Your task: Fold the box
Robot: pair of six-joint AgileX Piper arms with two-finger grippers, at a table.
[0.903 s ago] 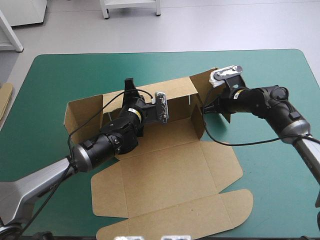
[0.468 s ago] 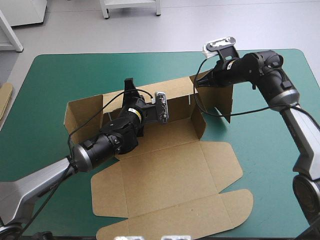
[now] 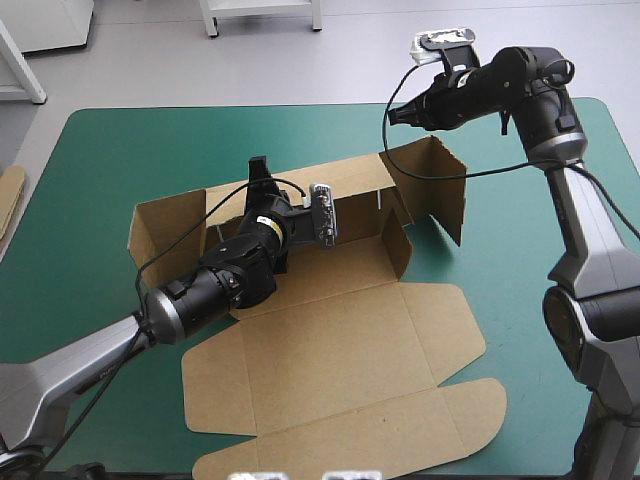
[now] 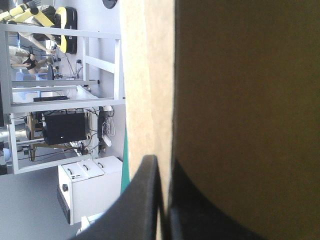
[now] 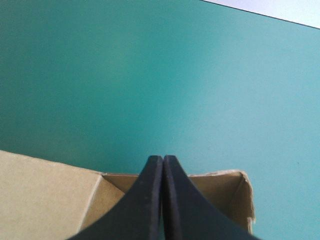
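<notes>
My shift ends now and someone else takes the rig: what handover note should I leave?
Left gripper: shut on the box, pinching its raised back wall.
Right gripper: shut, empty, hovering above the box's far right corner.
Box: mid-table on the teal-green cover; right end flap stands up; front panels lie flat.
Done: back wall and right flap raised. Left: tuck the walls, form the tray.
</notes>
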